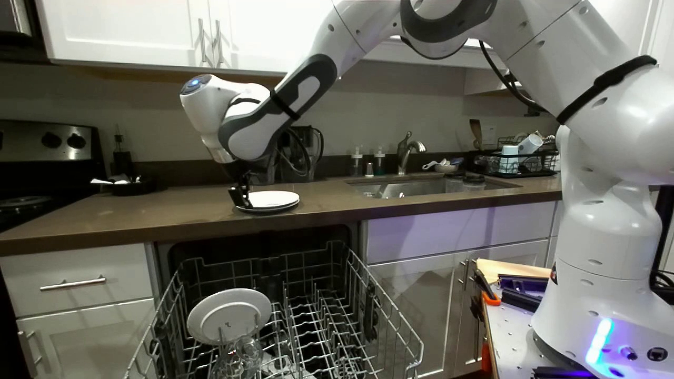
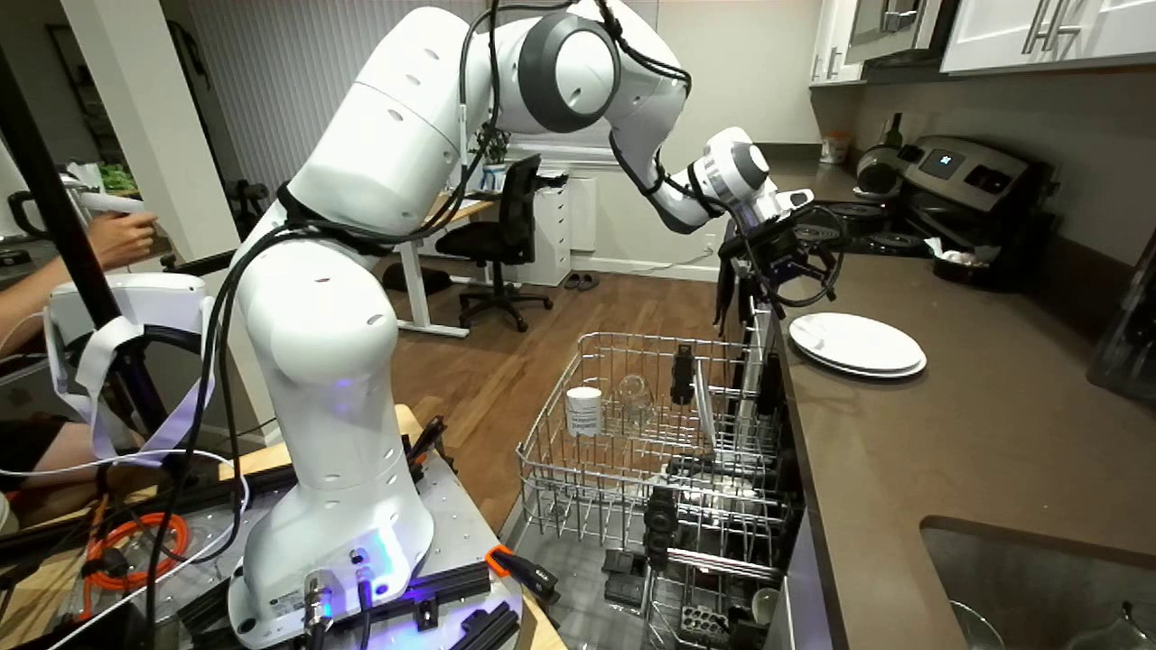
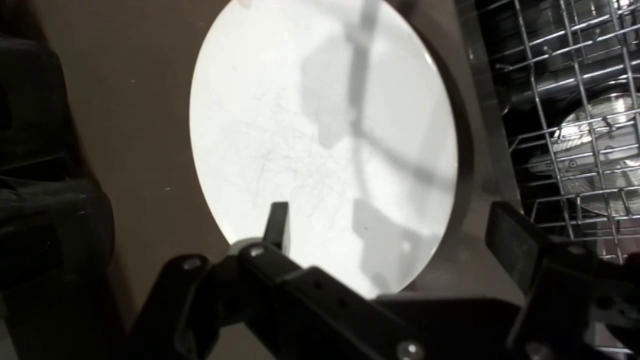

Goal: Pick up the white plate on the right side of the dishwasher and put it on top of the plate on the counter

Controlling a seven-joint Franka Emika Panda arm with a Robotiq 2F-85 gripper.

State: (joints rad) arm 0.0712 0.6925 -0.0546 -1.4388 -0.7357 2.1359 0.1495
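Black is the gripper (image 3: 390, 225), nearest in the wrist view, and its jaws are spread widely, with nothing pinched between them. Just beyond lies what I judge to be the task's thing: the white upper plate (image 3: 320, 140), flat on the counter (image 1: 158, 208). One finger (image 3: 276, 222) overlaps its edge in the wrist view, but whether they touch, I cannot tell. Under this plate a second rim appears in both exterior views; I take it for the lower plate (image 1: 269, 209), so the stack seems to be made already. If this reading is correct, the lifting, the carrying and the placing are all done. The two plates look roughly aligned; a small offset would be difficult to notice. Next, below the counter edge, comes the dishwasher rack (image 1: 387, 300), pulled out. In an exterior view another plate (image 1: 229, 316) leans in its left part, with clear glassware (image 1: 245, 352) near it; because of this position, I believe it is not the requested one. Farthest, along the counter, are the sink (image 1: 405, 188) and the faucet (image 1: 408, 150). What is left, in my opinion, is only to raise the gripper away, without dragging on the rim.
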